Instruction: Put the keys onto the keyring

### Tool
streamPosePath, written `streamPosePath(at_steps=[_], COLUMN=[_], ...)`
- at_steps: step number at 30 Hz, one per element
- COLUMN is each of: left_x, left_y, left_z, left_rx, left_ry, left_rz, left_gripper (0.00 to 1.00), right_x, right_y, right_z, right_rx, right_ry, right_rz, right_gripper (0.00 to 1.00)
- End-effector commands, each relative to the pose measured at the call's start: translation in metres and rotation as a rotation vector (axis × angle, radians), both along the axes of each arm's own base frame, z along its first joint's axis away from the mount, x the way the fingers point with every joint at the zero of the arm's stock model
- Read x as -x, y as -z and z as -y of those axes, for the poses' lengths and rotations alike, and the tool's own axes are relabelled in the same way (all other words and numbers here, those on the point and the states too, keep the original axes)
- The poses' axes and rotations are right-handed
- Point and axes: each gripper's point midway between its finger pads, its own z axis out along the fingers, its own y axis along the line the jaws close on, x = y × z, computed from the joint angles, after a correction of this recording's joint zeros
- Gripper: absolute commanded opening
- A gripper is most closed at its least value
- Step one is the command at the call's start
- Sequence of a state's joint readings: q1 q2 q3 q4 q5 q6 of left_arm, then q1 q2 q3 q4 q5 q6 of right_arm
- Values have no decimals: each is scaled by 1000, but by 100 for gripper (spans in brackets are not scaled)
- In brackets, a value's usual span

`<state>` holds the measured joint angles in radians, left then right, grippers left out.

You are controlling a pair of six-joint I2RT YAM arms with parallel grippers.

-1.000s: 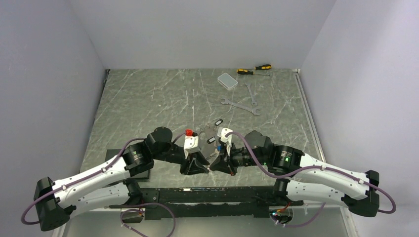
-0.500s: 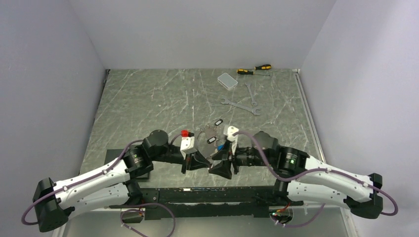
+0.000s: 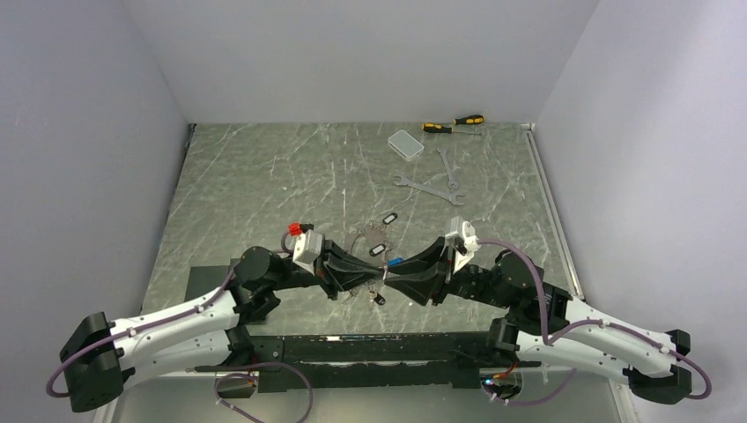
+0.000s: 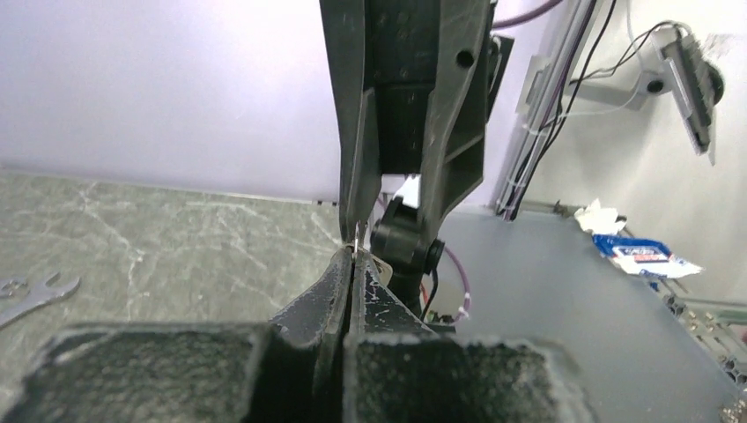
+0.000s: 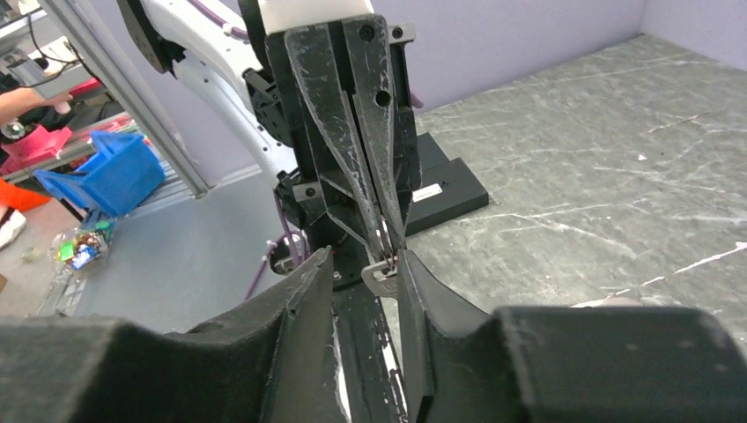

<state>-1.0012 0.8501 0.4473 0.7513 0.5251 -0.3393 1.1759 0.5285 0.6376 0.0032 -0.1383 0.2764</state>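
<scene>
In the lower middle of the overhead view, the two arms meet tip to tip well above the grey marbled worktop (image 3: 264,176). The left tool (image 3: 378,276) reaches in from the left and the right tool (image 3: 394,280) from the right.

The left tool's jaws are pressed together. In the right wrist view they come down from the top of the frame and pinch the top of a small silver key (image 5: 380,277). That key hangs in the gap of the right tool, whose jaws stand apart. The key lies close against the right-hand jaw, and whether they touch I cannot tell.

The keyring (image 3: 359,238) shows only as a faint thin loop on the worktop just above the two tools, and it is hard to trace. Near it lie:
- a black-headed key (image 3: 390,217)
- a second black-headed key (image 3: 377,250)
- a blue-headed key (image 3: 395,261) just above the right tool

A small dark piece (image 3: 379,300) sits directly below the meeting point, too small to identify.

In the upper right of the worktop, well apart from the arms, are two wrenches (image 3: 429,188), a small grey box (image 3: 406,144) and two screwdrivers (image 3: 454,123).
</scene>
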Motion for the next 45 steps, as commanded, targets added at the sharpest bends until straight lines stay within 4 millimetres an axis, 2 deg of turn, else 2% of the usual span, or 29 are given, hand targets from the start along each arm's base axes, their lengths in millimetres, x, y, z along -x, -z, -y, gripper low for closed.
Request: streamPosePath(at_steps=[1, 6, 12, 19, 34, 40, 45], left_x=[7, 6, 5, 5, 5, 4, 3], left_y=[-46, -50, -46, -43, -41, -38, -38], left_z=[-6, -6, -3, -3, -3, 0, 0], left_rx=[183, 213, 203, 204, 207, 211, 230], left_ry=[29, 30, 38, 43, 38, 48, 49], left_rz=[18, 1, -10, -19, -23, -39, -54], left_gripper=[0, 0, 0, 0, 0, 0, 0], right_x=[-1, -3, -4, -5, -10, -9, -10], right_y=[-27, -31, -36, -46, -53, -46, -42], right_z=[-3, -3, -3, -1, 4, -6, -9], right_rx=[-75, -83, -87, -101, -93, -67, -48], right_ry=[0, 10, 13, 23, 60, 32, 27], right_rz=[64, 85, 102, 120, 144, 139, 133], right_gripper=[33, 22, 18, 28, 33, 19, 16])
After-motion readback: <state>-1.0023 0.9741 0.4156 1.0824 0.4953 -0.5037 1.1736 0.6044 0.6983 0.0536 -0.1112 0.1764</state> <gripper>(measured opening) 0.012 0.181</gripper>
